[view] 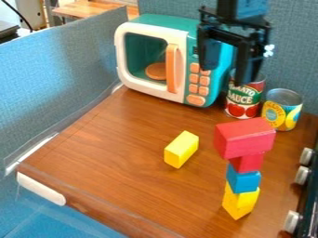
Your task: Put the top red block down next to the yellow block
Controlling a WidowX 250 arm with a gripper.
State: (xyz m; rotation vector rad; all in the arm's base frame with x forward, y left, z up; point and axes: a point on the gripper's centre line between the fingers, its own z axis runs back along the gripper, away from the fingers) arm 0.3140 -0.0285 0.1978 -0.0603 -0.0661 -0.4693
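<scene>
Red top block (248, 139) caps the stack at right, long axis running roughly left-right. Black gripper (228, 75), fingers spread wide and empty, hangs above the far side; block lies below it, nearward and slightly right. Lone yellow block (180, 149) sits left of the stack, on the wooden surface (118, 162).

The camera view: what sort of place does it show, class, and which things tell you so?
Probably a robot lab's test station made up as a play kitchen: a toy microwave stands on the wooden surface, fabric partition panels border it, and a robot arm hangs above.
</scene>
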